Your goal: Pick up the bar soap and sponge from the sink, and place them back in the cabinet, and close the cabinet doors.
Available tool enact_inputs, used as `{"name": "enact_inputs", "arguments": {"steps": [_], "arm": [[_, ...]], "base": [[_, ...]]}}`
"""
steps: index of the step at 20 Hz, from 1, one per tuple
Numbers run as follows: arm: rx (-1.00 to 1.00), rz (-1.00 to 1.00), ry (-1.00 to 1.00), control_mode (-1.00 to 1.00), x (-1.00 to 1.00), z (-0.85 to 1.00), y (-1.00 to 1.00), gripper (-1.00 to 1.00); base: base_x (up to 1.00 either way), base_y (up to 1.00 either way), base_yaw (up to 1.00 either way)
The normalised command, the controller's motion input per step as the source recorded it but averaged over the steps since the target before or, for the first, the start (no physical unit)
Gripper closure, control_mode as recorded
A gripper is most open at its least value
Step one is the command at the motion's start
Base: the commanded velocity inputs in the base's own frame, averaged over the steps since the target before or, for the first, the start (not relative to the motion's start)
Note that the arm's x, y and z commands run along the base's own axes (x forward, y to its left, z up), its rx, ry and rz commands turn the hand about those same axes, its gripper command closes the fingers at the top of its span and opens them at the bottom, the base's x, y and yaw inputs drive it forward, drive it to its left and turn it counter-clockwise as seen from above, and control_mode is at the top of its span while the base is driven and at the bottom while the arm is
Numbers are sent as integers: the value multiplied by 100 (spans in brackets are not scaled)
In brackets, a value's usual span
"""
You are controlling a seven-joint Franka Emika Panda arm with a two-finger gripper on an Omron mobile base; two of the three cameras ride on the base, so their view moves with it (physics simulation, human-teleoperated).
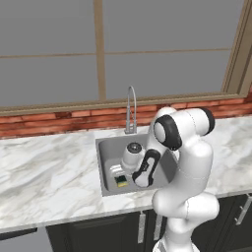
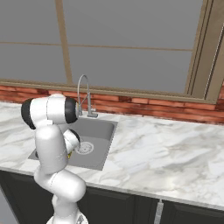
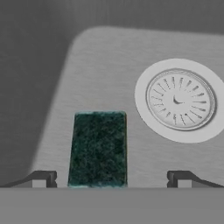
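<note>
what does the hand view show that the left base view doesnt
Hand view: the sponge's dark green scrub face turned up, lying flat on the sink floor between the open gripper's fingertips, and the round drain beside it.
Left base view: the faucet, the marble counter, the brick ledge and the window, with the arm reaching down into the sink.
Both: the sponge in the grey sink.

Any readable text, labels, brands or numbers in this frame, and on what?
None. The sponge shows only its mottled dark green scrub face, with no print. The drain carries a slotted pattern, no lettering. The sink, faucet and marble counter bear no marks.
</note>
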Motion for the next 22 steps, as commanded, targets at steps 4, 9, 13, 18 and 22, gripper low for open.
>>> {"name": "enact_inputs", "arguments": {"steps": [4, 9, 13, 18, 22], "arm": [[0, 0, 2, -100, 3, -14, 24, -100], [0, 0, 2, -100, 4, -18, 28, -100], [0, 0, 1, -100, 9, -17, 28, -100], [0, 0, 0, -100, 14, -22, 32, -100], [0, 0, 0, -100, 17, -30, 34, -100]], "base": [[0, 0, 0], [0, 0, 0], [0, 0, 0], [0, 0, 0], [0, 0, 0]]}}
